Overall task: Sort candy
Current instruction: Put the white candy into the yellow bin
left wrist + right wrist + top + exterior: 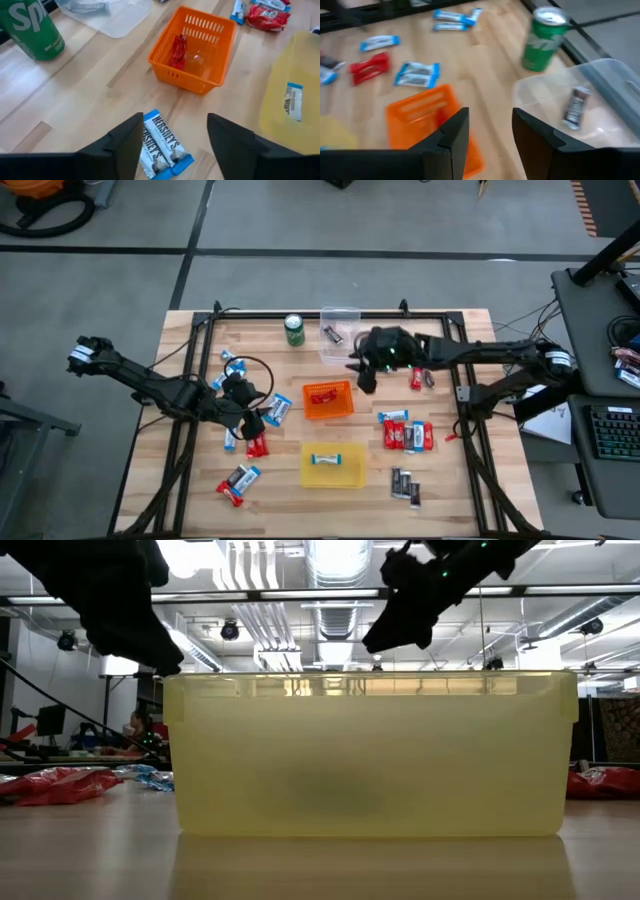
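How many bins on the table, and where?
3. The clear bin sits at the far edge beside the green can; the orange bin is mid-table; the yellow bin is nearest the front edge. None look hidden.

Both arms are dark, almost black, built from slim links w/ rounded joints. Left arm point(150, 385) has a white-marked block at its outer end and a thin black cable looping near the wrist. Right arm point(490, 355) has white bands near the far end; small green lights glow on its wrist. Gripper fingers point(125, 145) are flat, matte black, angular.
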You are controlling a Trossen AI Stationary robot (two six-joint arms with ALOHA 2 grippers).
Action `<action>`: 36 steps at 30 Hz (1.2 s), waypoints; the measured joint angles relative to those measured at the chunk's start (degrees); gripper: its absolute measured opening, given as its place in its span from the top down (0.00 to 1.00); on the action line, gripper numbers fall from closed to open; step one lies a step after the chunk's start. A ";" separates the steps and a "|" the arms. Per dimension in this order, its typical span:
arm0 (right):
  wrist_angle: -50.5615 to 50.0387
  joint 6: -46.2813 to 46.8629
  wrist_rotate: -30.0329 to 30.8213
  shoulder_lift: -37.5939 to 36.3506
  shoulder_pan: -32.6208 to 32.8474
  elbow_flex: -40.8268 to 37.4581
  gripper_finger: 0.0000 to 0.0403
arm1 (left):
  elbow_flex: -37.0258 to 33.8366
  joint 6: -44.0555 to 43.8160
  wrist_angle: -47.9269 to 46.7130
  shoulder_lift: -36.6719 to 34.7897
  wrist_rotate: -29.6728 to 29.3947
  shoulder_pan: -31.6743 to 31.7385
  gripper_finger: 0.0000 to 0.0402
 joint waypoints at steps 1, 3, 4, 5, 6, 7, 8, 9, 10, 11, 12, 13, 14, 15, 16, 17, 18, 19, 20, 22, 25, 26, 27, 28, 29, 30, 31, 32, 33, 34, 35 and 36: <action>0.15 0.04 0.00 -0.52 1.10 -0.69 0.65 | -0.42 0.00 0.41 0.00 -0.01 -0.07 0.46; 0.22 0.61 -0.02 -1.14 3.22 -1.83 0.66 | -1.74 -0.02 1.60 0.00 0.00 -0.10 0.43; 0.24 0.96 -0.02 -1.25 4.09 -2.39 0.66 | -2.77 -0.02 2.75 0.00 -0.01 -0.10 0.42; 0.21 1.40 -0.01 -1.28 4.92 -2.97 0.66 | -3.82 -0.04 4.25 0.00 0.00 -0.10 0.41; 0.54 1.89 0.04 -1.28 5.68 -3.64 0.66 | -4.93 -0.04 5.87 0.00 -0.01 -0.10 0.40; 1.38 2.24 0.11 -1.27 6.46 -4.36 0.66 | -6.17 -0.04 7.86 0.00 0.01 -0.10 0.40; 2.70 2.56 0.40 -1.25 7.19 -5.14 0.66 | -7.53 -0.06 10.21 0.00 -0.01 -0.10 0.40; 4.00 2.84 1.00 -1.25 7.87 -5.88 0.66 | -8.77 -0.03 12.36 0.00 -0.01 -0.10 0.40; 4.96 3.26 2.01 -1.25 8.51 -6.54 0.66 | -9.91 -0.04 14.07 0.00 -0.01 -0.10 0.41; 5.53 3.70 3.27 -1.25 9.13 -7.11 0.66 | -10.98 -0.07 15.71 0.00 -0.01 -0.10 0.41; 5.76 3.94 4.49 -1.25 9.71 -7.47 0.66 | -11.96 -0.19 17.25 0.00 -0.01 -0.10 0.41; 5.87 4.02 5.78 -1.25 10.21 -7.75 0.66 | -12.80 -0.53 18.29 0.00 -0.07 -0.10 0.42; 6.04 4.19 6.95 -1.25 10.69 -7.99 0.67 | -13.63 -0.94 19.02 0.00 -0.45 -0.08 0.42; 6.26 4.41 7.90 -1.25 11.10 -8.19 0.67 | -14.39 -1.43 19.68 0.00 -1.15 -0.10 0.42; 6.47 4.57 8.77 -1.25 11.47 -8.36 0.67 | -15.18 -1.77 20.67 0.00 -1.64 -0.08 0.43; 6.65 4.95 9.48 -1.25 11.88 -8.54 0.67 | -16.05 -2.12 21.95 0.00 -1.88 -0.08 0.43; 6.65 5.16 10.12 -1.23 12.28 -8.63 0.67 | -16.84 -2.31 23.07 0.10 -2.23 -0.07 0.43; 6.69 5.26 10.87 -1.21 12.62 -8.73 0.67 | -17.45 -2.37 23.81 0.44 -2.82 -0.06 0.43; 6.71 5.34 11.73 -1.21 13.04 -8.83 0.67 | -17.85 -2.44 24.38 1.01 -3.23 -0.06 0.43; 6.71 5.32 13.68 -1.20 13.80 -8.92 0.67 | -18.01 -2.38 24.84 2.58 -3.59 -0.06 0.43; 6.83 5.20 16.67 -1.19 14.91 -8.93 0.67 | -17.99 -2.40 25.32 6.18 -4.46 -0.06 0.43; 6.93 5.20 17.30 -1.19 15.19 -8.93 0.67 | -17.97 -2.38 25.75 7.49 -4.54 -0.06 0.43; 6.98 5.18 17.90 -1.19 15.45 -8.93 0.67 | -17.95 -2.38 26.49 8.83 -4.60 -0.06 0.43; 6.96 5.17 18.04 -1.19 15.57 -8.93 0.67 | -17.93 -2.38 27.18 10.04 -4.63 -0.06 0.43; 6.98 5.16 18.05 -1.19 15.75 -8.93 0.67 | -17.92 -2.41 27.91 11.35 -4.74 -0.06 0.43; 6.98 5.16 18.06 -1.19 15.86 -8.93 0.67 | -17.92 -2.39 28.64 12.61 -5.00 -0.06 0.43; 6.98 5.16 18.06 -1.19 15.94 -8.93 0.67 | -17.92 -2.51 29.17 13.85 -5.54 -0.06 0.43; 7.00 5.16 18.06 -1.19 16.08 -8.93 0.67 | -17.92 -2.76 29.65 14.97 -5.80 -0.06 0.43; 7.04 5.16 18.06 -1.19 16.16 -8.93 0.67 | -17.92 -3.12 30.25 16.14 -5.97 -0.06 0.43; 7.04 5.16 18.06 -1.19 16.16 -8.93 0.67 | -17.90 -3.70 30.62 17.35 -6.04 -0.06 0.43; 7.04 5.22 18.06 -1.19 16.24 -8.93 0.67 | -17.90 -4.28 30.69 18.43 -6.08 -0.06 0.43; 7.04 5.41 18.06 -1.19 16.29 -8.93 0.67 | -17.90 -5.06 30.80 19.61 -6.08 -0.06 0.43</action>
